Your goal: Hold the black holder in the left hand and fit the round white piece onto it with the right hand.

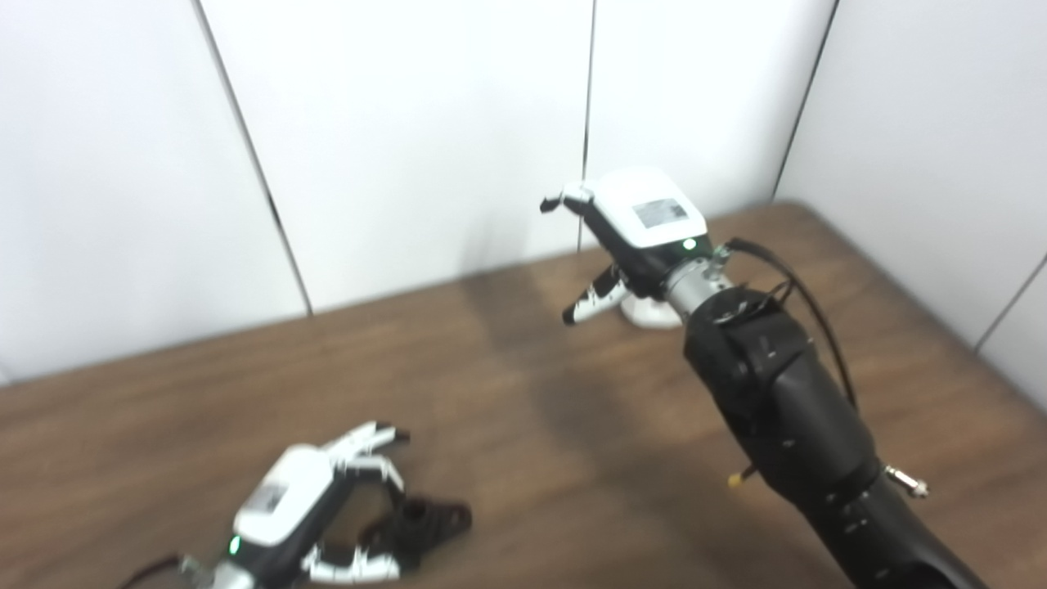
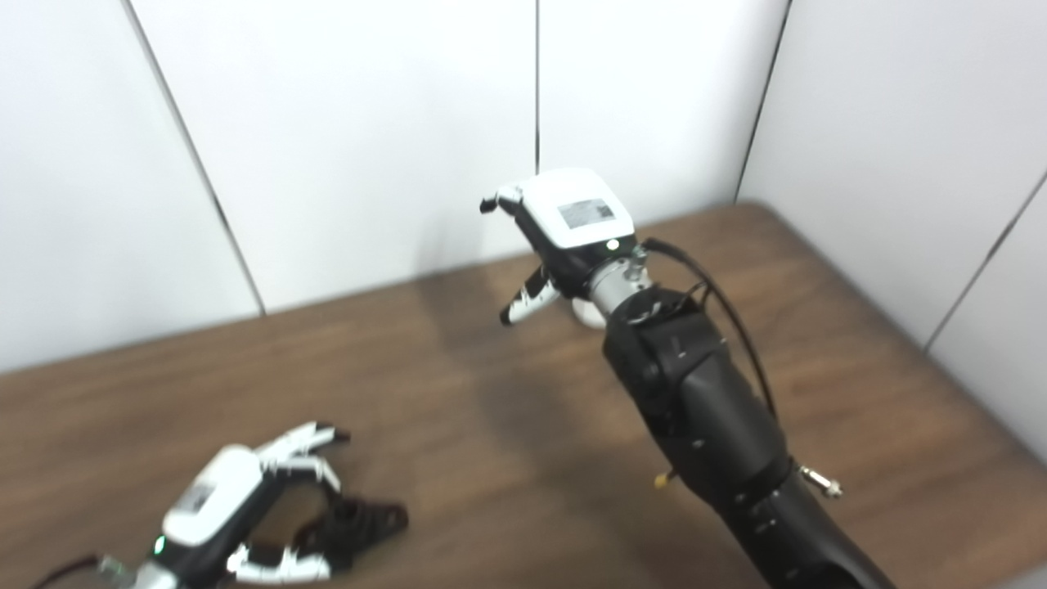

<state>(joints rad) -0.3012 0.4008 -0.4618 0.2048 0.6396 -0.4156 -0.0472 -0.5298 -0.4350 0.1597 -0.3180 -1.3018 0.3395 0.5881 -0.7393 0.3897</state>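
The black holder (image 1: 429,522) lies on the brown table (image 1: 523,409) at the near left. My left hand (image 1: 315,511) is low beside it, fingers apart, with the holder between fingers and thumb; no closed grip shows. The round white piece (image 1: 650,313) sits on the table at the far middle, mostly hidden under my right hand (image 1: 630,237). It shows as a sliver in the right eye view (image 2: 587,313). My right hand hovers just above it, open and empty, thumb pointing down-left. The frames are blurred.
White wall panels (image 1: 409,139) stand close behind the table and along its right side. The table's far right corner (image 1: 797,209) is rounded. My right forearm (image 1: 785,409) crosses the right half of the table.
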